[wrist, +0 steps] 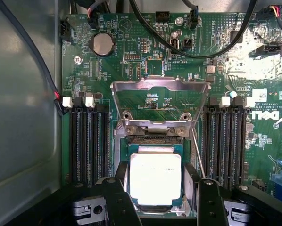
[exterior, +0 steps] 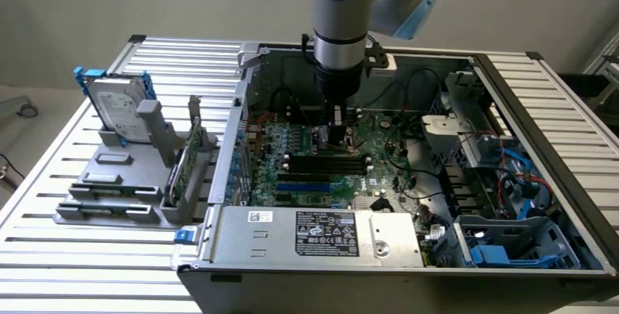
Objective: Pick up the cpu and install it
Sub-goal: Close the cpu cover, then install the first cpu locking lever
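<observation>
the motherboard (wrist: 268, 117) bears an inverted white "dell" logo.

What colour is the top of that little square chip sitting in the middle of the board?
Shiny silver, with a thin pale rim; the small flat square cpu chip shows best in the wrist view.

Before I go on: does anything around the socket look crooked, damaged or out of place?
Nothing stands out. The square silver-topped cpu sits level and square to the socket, between the end effector's black fingers. The hinged metal socket frame stands flipped open behind it, and the black memory slots on both sides look undisturbed.
</observation>
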Action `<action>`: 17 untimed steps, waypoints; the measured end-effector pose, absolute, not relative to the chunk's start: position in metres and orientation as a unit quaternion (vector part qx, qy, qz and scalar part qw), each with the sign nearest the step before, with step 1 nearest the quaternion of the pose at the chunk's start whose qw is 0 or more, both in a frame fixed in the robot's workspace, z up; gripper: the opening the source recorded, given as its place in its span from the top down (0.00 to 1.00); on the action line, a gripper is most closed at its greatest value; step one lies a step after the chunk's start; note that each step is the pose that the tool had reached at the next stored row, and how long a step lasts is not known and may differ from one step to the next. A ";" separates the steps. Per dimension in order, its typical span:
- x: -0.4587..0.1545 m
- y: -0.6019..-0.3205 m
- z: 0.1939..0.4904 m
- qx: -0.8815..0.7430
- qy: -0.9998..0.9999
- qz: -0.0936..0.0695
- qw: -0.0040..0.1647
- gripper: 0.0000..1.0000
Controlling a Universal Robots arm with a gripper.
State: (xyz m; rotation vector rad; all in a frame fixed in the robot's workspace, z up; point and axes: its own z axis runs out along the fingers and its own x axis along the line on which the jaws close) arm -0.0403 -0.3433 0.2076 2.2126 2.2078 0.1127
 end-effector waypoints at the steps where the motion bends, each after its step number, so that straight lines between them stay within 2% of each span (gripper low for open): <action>1: -0.040 -0.343 0.207 0.707 0.706 0.036 0.007 0.45; 17: -0.040 -0.344 0.203 0.707 0.706 0.036 0.007 0.45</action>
